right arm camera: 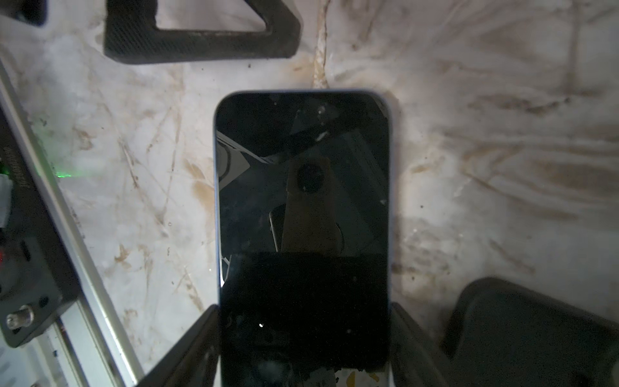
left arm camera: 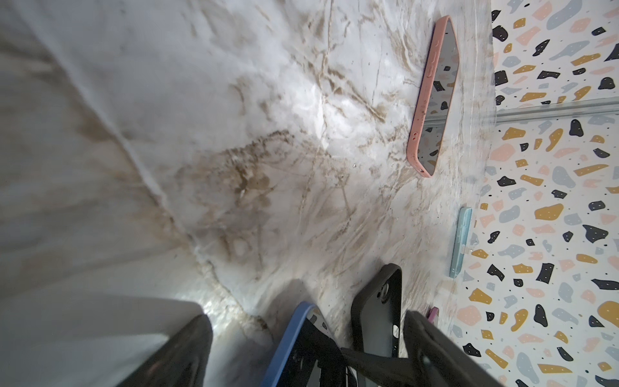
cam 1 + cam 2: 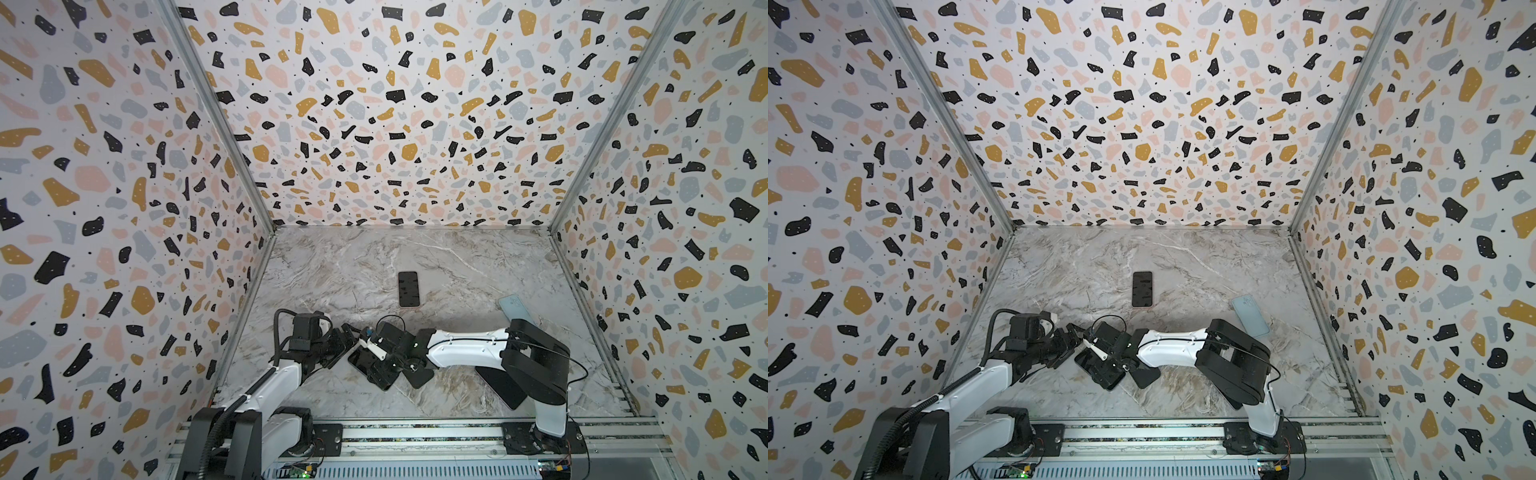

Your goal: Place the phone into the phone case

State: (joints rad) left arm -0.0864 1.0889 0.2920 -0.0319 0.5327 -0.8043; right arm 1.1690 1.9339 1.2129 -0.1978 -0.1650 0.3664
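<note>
Both top views: phone [image 3: 358, 360] screen up and askew on the marble table [image 3: 415, 257], close to the near edge, a little left of centre. Right gripper [image 3: 380, 365] reached across the middle, straddling the phone's width. Left gripper [image 3: 343, 343] just left of the phone's far end. Black case [image 3: 417, 376] flat on the table just right of the phone. Second black case [image 3: 498, 384] near right, partly under the right arm. Light blue case [image 3: 514, 309] at far right. Pink-cased phone [image 3: 407, 289] alone at centre, well apart from the rest.

Left wrist view: fingers [image 2: 174, 355] of the left gripper spread wide, clamping nothing. Between them, the blue-edged end of the phone and the black case with its camera cut-out. Beyond, the pink-cased phone and the light blue case near the wall.

Right wrist view: phone filling the middle, dark glass mirroring the camera. Right gripper clamped on its two long edges, one finger [image 1: 194, 345] tight against each side. One left finger just past the phone's end, apart from it. Black case close beside the phone. Cannot tell whether the phone rests on the table or hangs just above it
</note>
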